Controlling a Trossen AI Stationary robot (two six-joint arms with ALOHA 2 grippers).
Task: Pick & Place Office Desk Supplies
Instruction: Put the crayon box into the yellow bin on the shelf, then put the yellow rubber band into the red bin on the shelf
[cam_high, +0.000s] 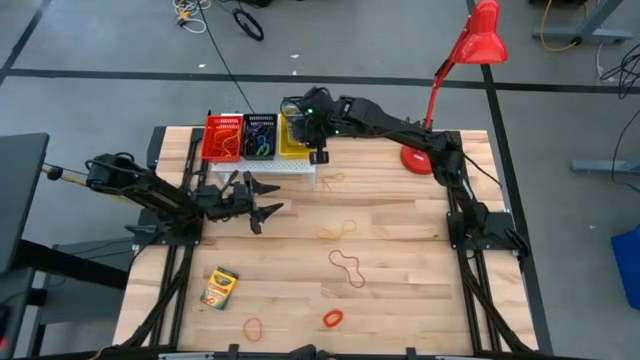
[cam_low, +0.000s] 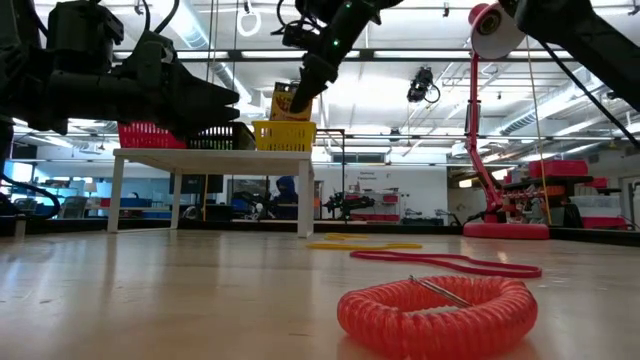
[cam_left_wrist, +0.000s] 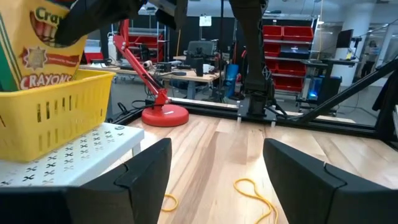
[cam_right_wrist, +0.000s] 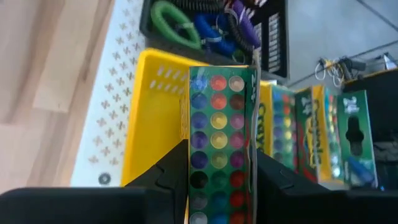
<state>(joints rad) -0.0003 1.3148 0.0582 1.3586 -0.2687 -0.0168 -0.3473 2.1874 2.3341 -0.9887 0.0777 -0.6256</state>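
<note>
right claw: the right claw (cam_right_wrist: 217, 171) is clamped on a crayon box (cam_right_wrist: 219, 134), held over the yellow basket (cam_high: 293, 146) at the upper middle of the high view.
basket contents: more crayon boxes (cam_right_wrist: 311, 134) already stand in the yellow basket, just beside the held one.
drop risk: in my judgement, the held box could catch on the basket rim or on the standing boxes and tip out onto the white perforated stand (cam_left_wrist: 93, 146) if let go while off-centre.
left claw: the left claw (cam_high: 262, 199) stands wide and empty at the left middle of the high view, over bare tabletop (cam_high: 400, 250).
crowding: the two arms are near each other at the stand; a careless reach by the left arm could bump the stand or the right arm.
still out: another crayon box (cam_high: 220, 287) at lower left, an orange coil loop (cam_high: 332, 318) and reddish rubber bands (cam_high: 347, 268) lie on the tabletop.
</note>
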